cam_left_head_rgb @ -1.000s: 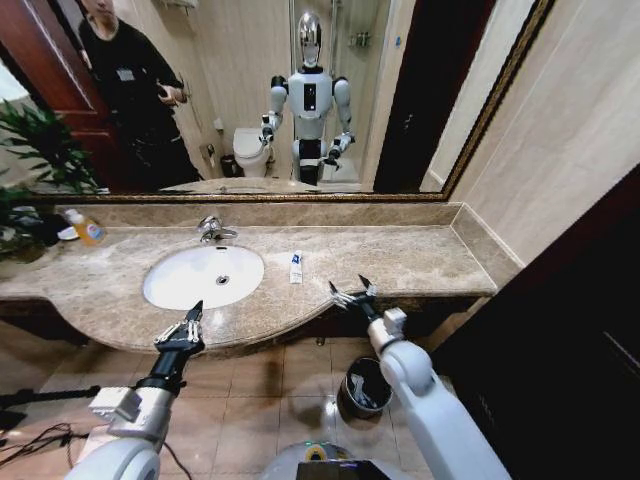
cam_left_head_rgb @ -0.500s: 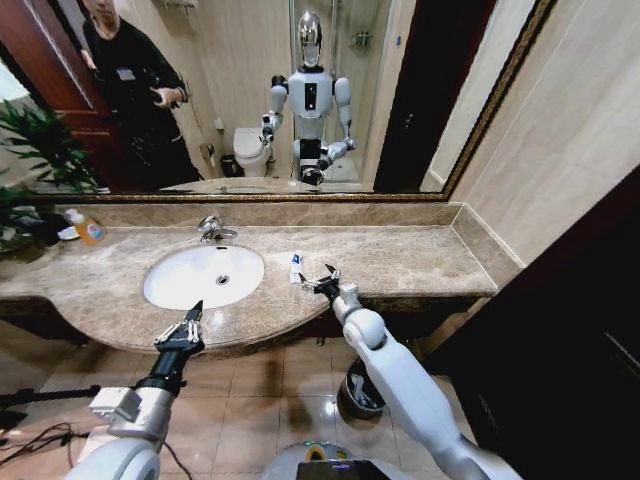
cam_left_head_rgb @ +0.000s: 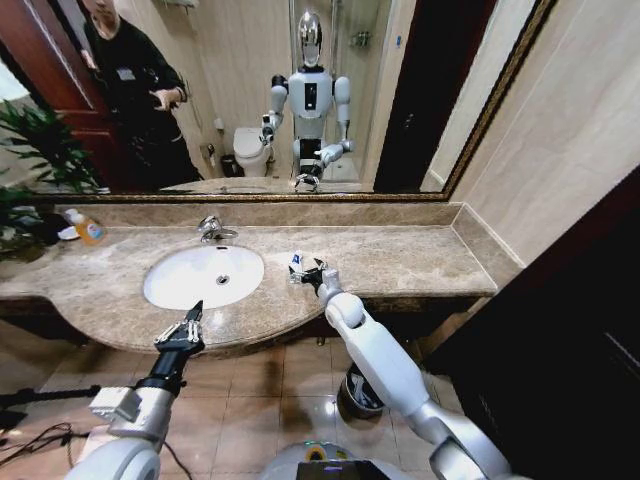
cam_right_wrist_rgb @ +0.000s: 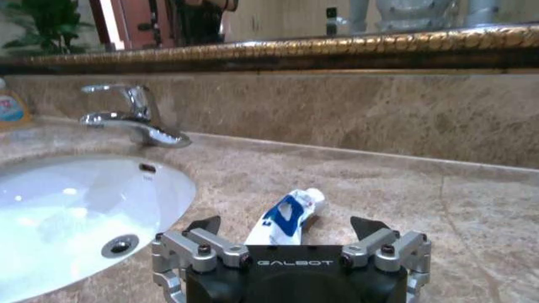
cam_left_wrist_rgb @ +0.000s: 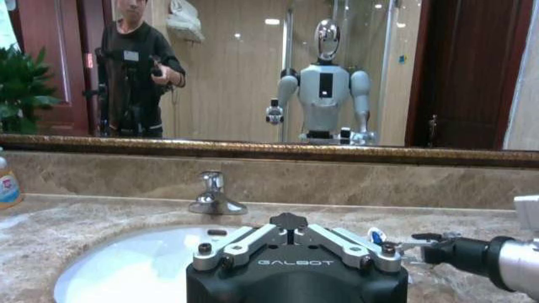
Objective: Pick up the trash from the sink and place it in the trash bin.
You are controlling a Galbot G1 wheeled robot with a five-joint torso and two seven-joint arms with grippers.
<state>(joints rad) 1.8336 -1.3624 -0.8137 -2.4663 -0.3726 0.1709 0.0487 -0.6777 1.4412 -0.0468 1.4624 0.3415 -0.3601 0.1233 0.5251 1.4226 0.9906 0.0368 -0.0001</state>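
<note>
**Right Arm Reaches the Tube on the Counter**

Reaching forward from its position over the counter's front edge a second ago, the right gripper (cam_left_head_rgb: 308, 274) now sits over the beige-brown marble counter (cam_left_head_rgb: 420, 262), just beside the rim of the white oval sink (cam_left_head_rgb: 180, 285) on its right side. Its jaws are spread, with the small white mini tube with blue marks (cam_left_head_rgb: 296, 264) lying between them on the marble. In the right wrist view the tube (cam_right_wrist_rgb: 284, 221) lies flat with its capped end pointing toward the back wall, the two fingertips (cam_right_wrist_rgb: 368, 226) standing to either side of it and not touching it.

The tube rests on the counter, outside the basin. The chrome faucet (cam_left_head_rgb: 212, 229) stands behind the sink, and the basin interior appears bare apart from its drain.

The left gripper (cam_left_head_rgb: 183, 327) hangs at the counter's front edge, in front of the sink, with its jaws shut and holding nothing.

The small round dark metal trash bin with a black liner (cam_left_head_rgb: 352, 390) stands on the tiled floor below the counter, partly hidden by the right arm. An orange-yellow bottle with a white cap (cam_left_head_rgb: 86, 228) stands at the far left of the counter.
</note>
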